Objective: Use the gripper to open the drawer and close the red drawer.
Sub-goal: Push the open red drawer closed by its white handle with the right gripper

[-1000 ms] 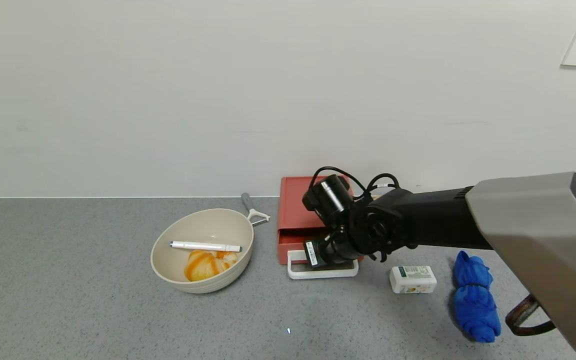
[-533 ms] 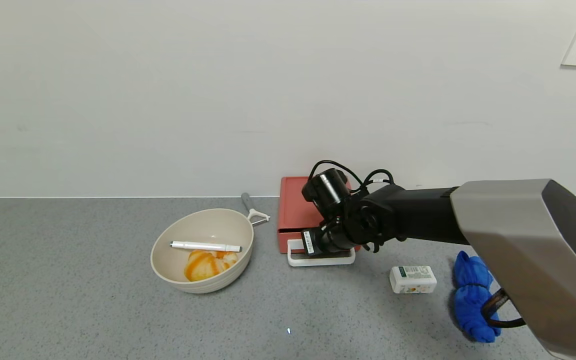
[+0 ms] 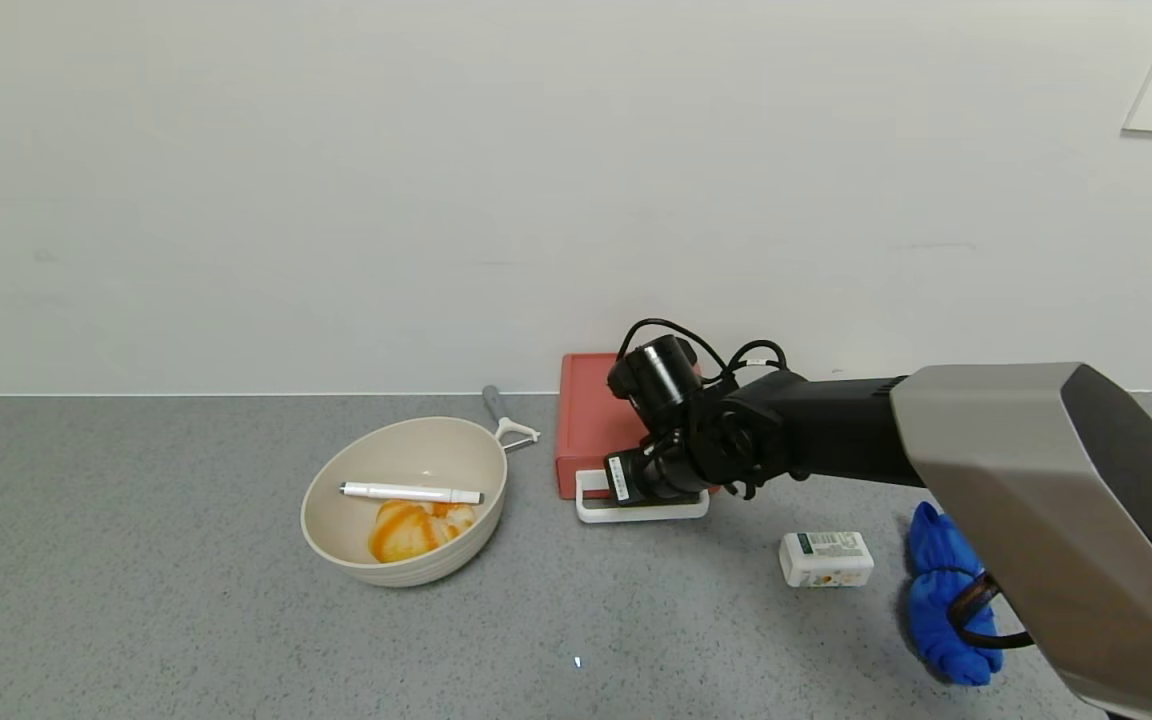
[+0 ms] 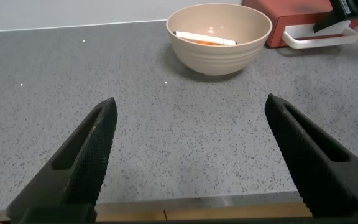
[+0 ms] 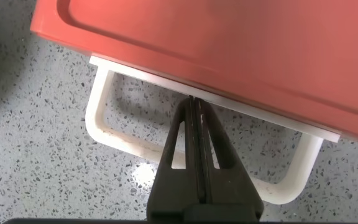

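Observation:
The coral-red drawer [image 3: 584,420] lies flat by the wall, right of the beige bowl, with its white loop handle [image 3: 641,514] sticking out toward me. Its tray looks pushed in, front flush with the box. My right gripper [image 3: 648,488] is shut and empty. In the right wrist view its closed fingers [image 5: 194,149] cross over the handle's outer bar [image 5: 114,135], and the gripper [image 5: 194,102] touches the drawer's front edge [image 5: 229,43]. My left gripper [image 4: 191,155] is open and empty, well above the counter's near edge, far from the drawer [image 4: 291,22].
A beige bowl [image 3: 331,520] holds a white pen [image 3: 411,493] and an orange-striped thing. A peeler [image 3: 508,420] lies behind it. A small white box [image 3: 825,558] and a blue cloth [image 3: 946,605] lie to the right of the drawer. The wall is just behind.
The drawer tray has slid back into the red box. My right gripper moved toward the wall with the handle, fingers staying shut.

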Controlling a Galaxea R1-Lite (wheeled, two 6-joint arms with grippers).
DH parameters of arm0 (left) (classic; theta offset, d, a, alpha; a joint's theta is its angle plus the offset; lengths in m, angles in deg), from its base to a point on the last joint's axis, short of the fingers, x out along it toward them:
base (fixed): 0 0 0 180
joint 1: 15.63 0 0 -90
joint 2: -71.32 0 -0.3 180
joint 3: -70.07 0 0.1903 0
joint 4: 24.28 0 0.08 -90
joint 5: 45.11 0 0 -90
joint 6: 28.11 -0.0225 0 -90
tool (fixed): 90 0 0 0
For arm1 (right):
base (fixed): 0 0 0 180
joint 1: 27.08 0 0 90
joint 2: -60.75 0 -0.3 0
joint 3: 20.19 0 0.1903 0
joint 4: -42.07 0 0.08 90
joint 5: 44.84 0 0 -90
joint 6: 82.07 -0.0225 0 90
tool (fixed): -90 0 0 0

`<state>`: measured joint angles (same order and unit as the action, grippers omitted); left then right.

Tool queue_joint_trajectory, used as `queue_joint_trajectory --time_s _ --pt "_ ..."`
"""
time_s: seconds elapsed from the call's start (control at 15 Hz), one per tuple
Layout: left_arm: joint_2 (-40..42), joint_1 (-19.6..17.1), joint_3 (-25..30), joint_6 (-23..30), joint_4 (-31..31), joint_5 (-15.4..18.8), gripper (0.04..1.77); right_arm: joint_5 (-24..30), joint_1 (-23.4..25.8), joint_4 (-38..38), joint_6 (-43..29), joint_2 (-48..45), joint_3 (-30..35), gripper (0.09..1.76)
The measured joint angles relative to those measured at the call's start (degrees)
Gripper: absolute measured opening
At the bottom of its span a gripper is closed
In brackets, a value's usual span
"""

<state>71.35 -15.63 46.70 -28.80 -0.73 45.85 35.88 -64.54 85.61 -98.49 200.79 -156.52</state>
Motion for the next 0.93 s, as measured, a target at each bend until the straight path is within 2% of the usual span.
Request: queue_joint_trajectory --time_s 0.73,0.93 --pt "0.00 0.00 0.00 -0.02 -0.02 -0.02 1.72 0.16 -0.35 0.16 -0.13 -0.79 0.23 0.12" --pt "0.00 0.00 0.00 -0.02 0.00 0.00 1.72 0.24 -1.21 6.80 -0.06 -3.15 0.69 0.12"
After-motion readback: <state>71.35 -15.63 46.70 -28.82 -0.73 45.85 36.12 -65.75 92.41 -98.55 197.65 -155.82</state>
